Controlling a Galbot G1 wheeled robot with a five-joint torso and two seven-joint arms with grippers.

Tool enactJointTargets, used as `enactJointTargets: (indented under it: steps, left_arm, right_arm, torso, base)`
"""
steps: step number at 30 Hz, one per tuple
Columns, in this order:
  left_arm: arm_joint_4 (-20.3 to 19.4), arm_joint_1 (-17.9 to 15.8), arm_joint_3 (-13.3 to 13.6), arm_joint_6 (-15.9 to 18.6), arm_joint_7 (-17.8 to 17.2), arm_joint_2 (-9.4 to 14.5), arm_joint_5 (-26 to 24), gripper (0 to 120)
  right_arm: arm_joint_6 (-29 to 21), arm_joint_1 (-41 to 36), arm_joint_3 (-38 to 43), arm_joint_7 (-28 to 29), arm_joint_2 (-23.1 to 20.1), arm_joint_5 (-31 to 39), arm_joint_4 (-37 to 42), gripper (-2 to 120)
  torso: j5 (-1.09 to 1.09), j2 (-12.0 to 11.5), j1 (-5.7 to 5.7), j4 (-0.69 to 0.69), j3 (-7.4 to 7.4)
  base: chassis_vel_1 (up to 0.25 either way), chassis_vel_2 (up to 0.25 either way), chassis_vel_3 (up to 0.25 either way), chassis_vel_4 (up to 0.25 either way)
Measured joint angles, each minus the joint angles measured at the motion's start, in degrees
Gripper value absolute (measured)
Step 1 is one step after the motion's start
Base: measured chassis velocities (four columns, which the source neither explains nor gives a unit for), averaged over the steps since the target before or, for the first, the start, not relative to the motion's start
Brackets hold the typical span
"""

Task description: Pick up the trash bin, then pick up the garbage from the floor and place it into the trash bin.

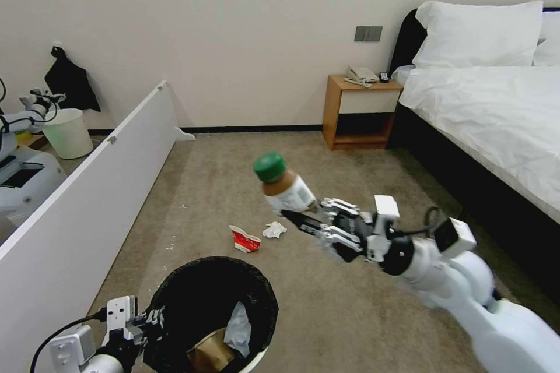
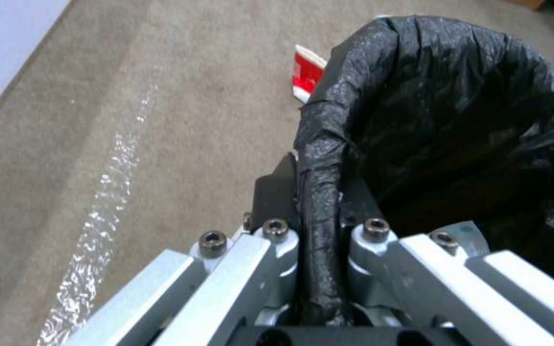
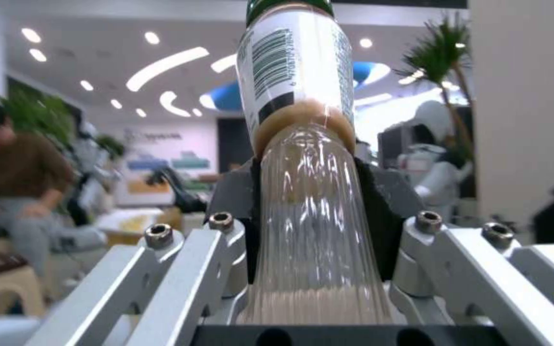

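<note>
Right gripper (image 1: 304, 217) clenched on bottle (image 1: 282, 186) base; long axis tilted, green cap up-left, above carpet. Left gripper (image 2: 319, 226) pinched trash bin (image 1: 211, 309) rim.

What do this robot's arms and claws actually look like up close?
Both arms are glossy white with rounded black joints, small white boxes and looping black cables at the wrists. The right gripper and left gripper have silvery-grey metal linkage bars, dark bolts and black finger pads.
</note>
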Motion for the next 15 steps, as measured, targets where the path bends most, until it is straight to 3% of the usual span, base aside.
enactJointTargets:
  steps: [15]
  left_arm:
    - [-0.77,-0.06,1.24,0.05,-0.37,-0.48,-0.69,4]
  right_arm:
    - [-0.07,5.68,-13.64,0.18,5.34,0.73,-2.76,29]
  torso:
    - [0.01,0.0,0.0,-0.01,0.0]
  base:
    - [0.0,0.0,0.0,0.0]
